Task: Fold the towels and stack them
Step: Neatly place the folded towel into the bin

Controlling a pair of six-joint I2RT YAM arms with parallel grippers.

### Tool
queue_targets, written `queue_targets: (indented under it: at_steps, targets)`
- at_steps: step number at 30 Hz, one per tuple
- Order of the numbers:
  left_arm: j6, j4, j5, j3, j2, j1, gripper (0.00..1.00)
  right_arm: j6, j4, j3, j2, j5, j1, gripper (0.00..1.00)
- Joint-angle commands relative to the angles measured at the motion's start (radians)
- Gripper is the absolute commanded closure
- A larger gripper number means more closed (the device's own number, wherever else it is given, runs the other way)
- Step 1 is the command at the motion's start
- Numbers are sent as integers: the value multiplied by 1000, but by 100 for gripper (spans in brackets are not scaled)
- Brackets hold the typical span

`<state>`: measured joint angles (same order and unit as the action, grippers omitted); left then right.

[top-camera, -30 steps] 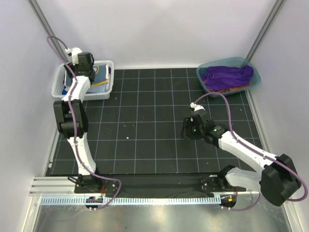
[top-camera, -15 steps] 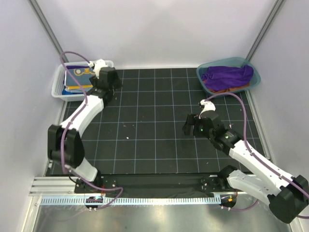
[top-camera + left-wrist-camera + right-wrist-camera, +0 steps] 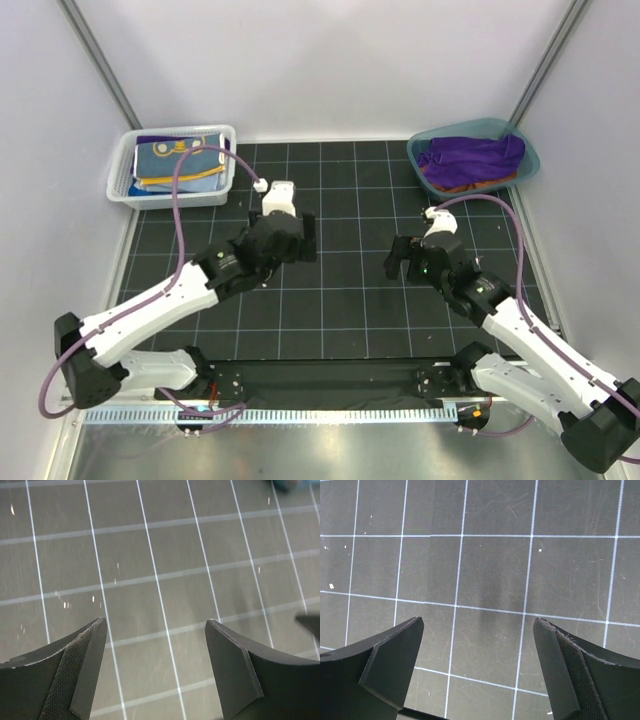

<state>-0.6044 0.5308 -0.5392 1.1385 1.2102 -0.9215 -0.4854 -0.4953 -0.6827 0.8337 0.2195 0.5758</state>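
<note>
Two end effectors over the black gridded counter (image 3: 330, 300), nothing gripped in either. On the left end effector (image 3: 156, 621), jaws spread wide, only bare grid between the pads. On the right end effector (image 3: 478, 621), jaws at their widest, likewise empty, grid lines alone below.

Unfolded work ahead of and to the right of the right end effector: a deep purple towel (image 3: 472, 158) heaped in the teal tub (image 3: 534, 168), with an orange towel (image 3: 468, 186) peeking out underneath at the near edge. Long axis of that heap roughly side to side across the tub. Far nearer the right end effector than the left, so probably a job for the right arm: reach forward and rightward, come down inside the tub rim, pinch a top fold.

Well off to the left and ahead of the left end effector, folded towels (image 3: 180, 160) stacked in the white mesh basket (image 3: 118, 186).
</note>
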Motion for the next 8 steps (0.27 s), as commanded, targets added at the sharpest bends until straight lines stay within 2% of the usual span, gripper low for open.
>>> queue_targets:
  at_steps: [1, 8]
  targets:
    - [-46, 146, -25, -14, -99, -23, 17, -12, -15, -38, -11, 41, -1, 0]
    - [-9, 233, 33, -57, -208, -27, 17, -16, 18, -6, -77, 93, -1, 0]
